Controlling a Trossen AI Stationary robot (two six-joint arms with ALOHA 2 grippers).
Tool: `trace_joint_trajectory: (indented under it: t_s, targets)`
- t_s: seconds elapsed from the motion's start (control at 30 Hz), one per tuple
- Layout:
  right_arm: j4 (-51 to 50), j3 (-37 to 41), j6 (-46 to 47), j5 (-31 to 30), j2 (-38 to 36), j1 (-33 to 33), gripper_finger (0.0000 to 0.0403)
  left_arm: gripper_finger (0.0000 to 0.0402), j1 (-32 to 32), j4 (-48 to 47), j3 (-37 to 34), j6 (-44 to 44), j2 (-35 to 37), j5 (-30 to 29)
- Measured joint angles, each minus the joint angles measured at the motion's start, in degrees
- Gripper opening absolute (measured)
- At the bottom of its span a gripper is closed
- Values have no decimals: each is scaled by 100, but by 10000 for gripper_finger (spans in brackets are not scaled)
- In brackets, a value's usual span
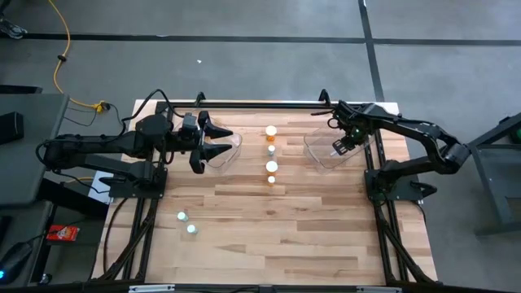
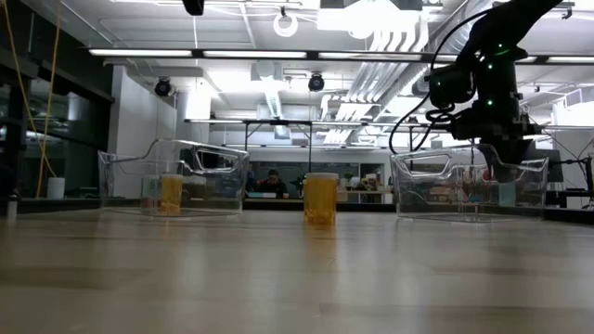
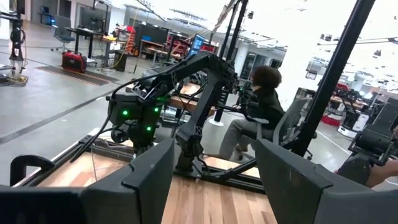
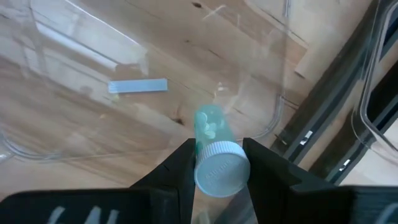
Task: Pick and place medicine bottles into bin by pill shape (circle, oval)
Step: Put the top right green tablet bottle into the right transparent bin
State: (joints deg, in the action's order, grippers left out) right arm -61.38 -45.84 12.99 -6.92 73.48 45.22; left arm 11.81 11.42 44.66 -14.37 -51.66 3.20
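My right gripper (image 1: 345,145) points down inside the clear right bin (image 1: 319,155) and is shut on a pale teal medicine bottle (image 4: 213,134) with a white cap. My left gripper (image 1: 213,145) hangs level and open at the clear left bin (image 1: 232,156), with nothing between its fingers (image 3: 149,177). Several orange bottles (image 1: 271,131) stand upright in a row on the table between the bins. Two pale bottles (image 1: 186,223) stand near the table's front left. In the low view, the right gripper (image 2: 501,162) reaches below the right bin's rim (image 2: 464,153). My right gripper pinches the bottle between its two fingers at the cap end (image 4: 219,169), one finger on each side. The fingers come from above, pointing down. The bottle hangs upright below them, cap up, inside the bin's walls; whether its bottom touches the bin floor I cannot tell.
A pale blue strip (image 4: 138,86) lies on the right bin's floor. A black frame bar (image 1: 269,104) runs along the table's far edge. Bare wood (image 1: 309,236) spreads across the near half. A person (image 3: 258,109) sits beyond the table.
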Motion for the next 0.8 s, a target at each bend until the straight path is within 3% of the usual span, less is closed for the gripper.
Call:
trace_joint_trajectory:
  t_s: [0.8]
  targets:
    - [103, 0, -138, -11, 234, 19, 119, 213, 0, 0, 0, -50, 0, 0]
